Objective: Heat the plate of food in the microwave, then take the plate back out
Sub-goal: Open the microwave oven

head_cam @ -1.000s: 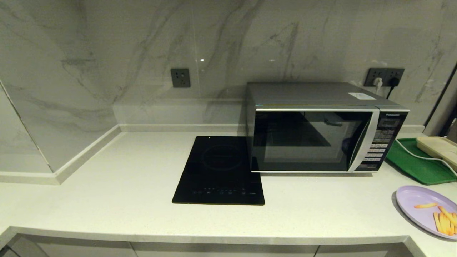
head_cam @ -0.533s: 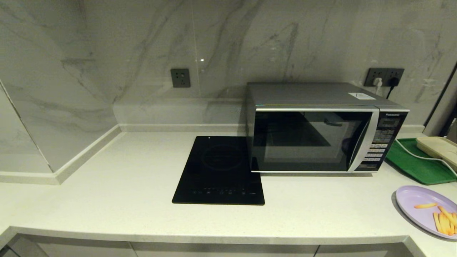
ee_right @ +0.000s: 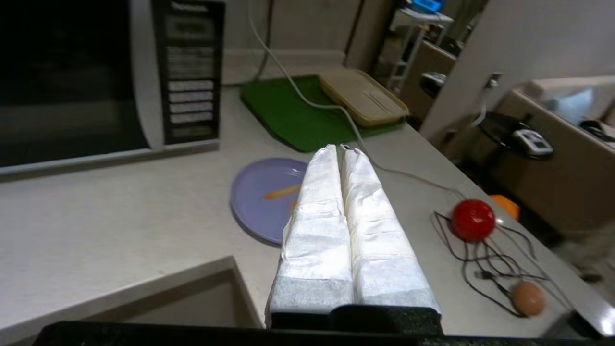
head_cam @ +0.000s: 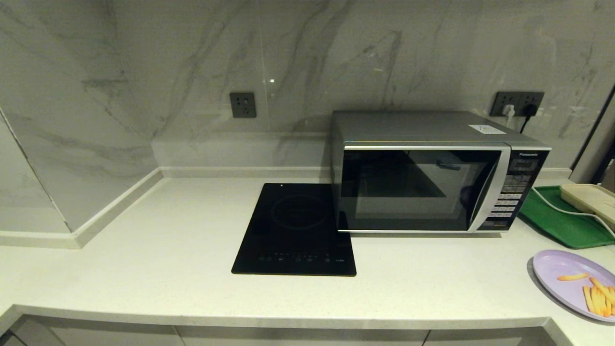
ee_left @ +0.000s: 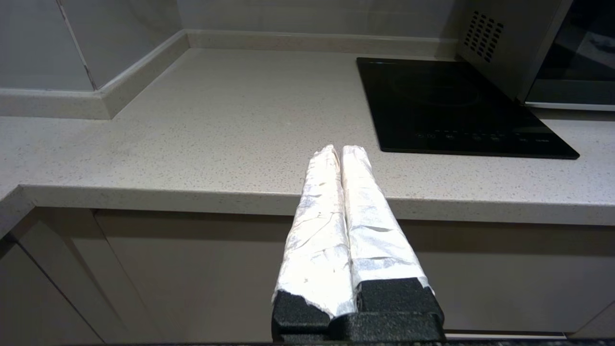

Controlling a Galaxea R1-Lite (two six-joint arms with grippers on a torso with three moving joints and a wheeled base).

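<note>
The silver-grey microwave (head_cam: 432, 178) stands at the back right of the counter with its dark glass door closed; its button panel (ee_right: 190, 72) also shows in the right wrist view. The lavender plate of food (head_cam: 574, 281), with yellow-orange fries, lies on the counter near the front right corner. My right gripper (ee_right: 340, 148) is shut and empty, hovering short of the plate (ee_right: 264, 194) above the counter edge. My left gripper (ee_left: 340, 149) is shut and empty, held low in front of the counter's front edge, left of the cooktop. Neither arm shows in the head view.
A flat black cooktop (head_cam: 295, 230) lies left of the microwave. A green tray (head_cam: 562, 218) with a beige lidded box (head_cam: 593, 199) and a white cable sits right of it. A red ball (ee_right: 473, 220), black wires and a brown ball (ee_right: 527, 298) lie at the counter's right end.
</note>
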